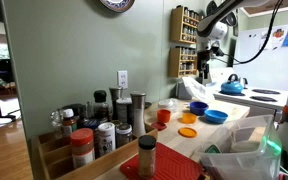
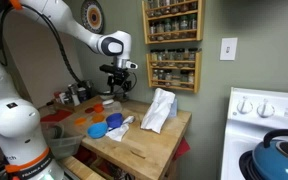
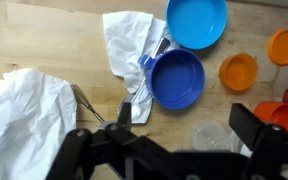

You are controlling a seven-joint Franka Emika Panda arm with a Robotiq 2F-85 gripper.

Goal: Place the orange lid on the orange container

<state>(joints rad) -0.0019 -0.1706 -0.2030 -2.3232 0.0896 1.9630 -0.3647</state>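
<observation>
orange lid (image 3: 284,46) and orange container (image 3: 238,71) lie apart beneath the raised hand (image 3: 160,140), jaws spread wide, empty.

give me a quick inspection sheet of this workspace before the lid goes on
surface: wooden table top, crowded
job's things: orange lid lies flat beside the orange container, apart from it, not on it
clutter: blue bowls, crumpled white cloths, red-orange cup, clear cup
grippers: gripper open, empty, above the table
cables: dark cable hangs beside the arm
surroundings: spice rack on the wall, stove with blue kettle
</observation>
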